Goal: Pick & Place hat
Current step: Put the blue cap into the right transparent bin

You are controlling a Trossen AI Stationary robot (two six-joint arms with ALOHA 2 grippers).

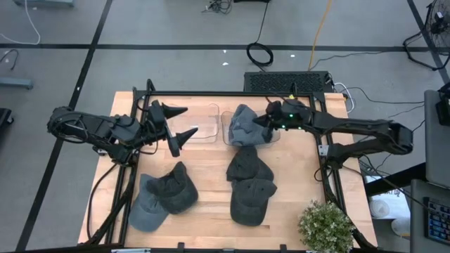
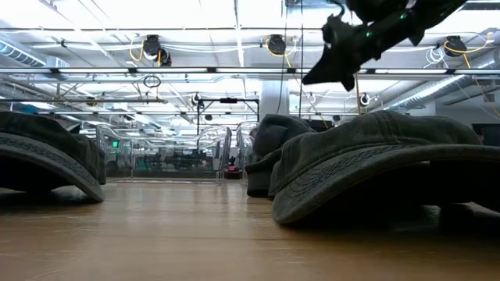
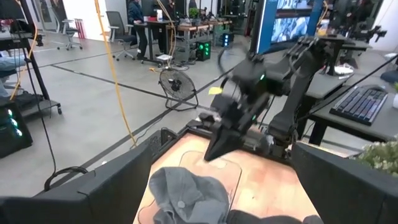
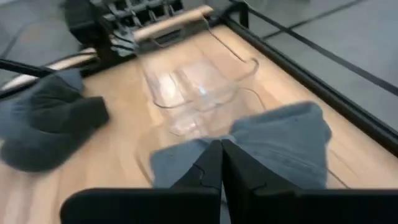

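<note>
A blue-grey hat (image 1: 245, 125) lies crown-up in a clear tray (image 1: 226, 135) at the table's far middle. My right gripper (image 1: 261, 121) hovers shut just above that hat's right side (image 4: 280, 140), clear of it, as the low view (image 2: 326, 72) shows. A second clear tray (image 1: 204, 125) stands beside the first, to its left. My left gripper (image 1: 181, 122) hangs open above the table left of that tray, its fingers spread wide and nothing between them. Several dark grey hats (image 1: 247, 167) rest on the wood nearer the front.
Two hats (image 1: 252, 200) lie stacked front of centre and two more (image 1: 165, 195) at the front left. A potted plant (image 1: 325, 226) stands at the front right corner. A black frame rail (image 1: 211, 93) runs along the far edge. Bare wood shows between the hat groups.
</note>
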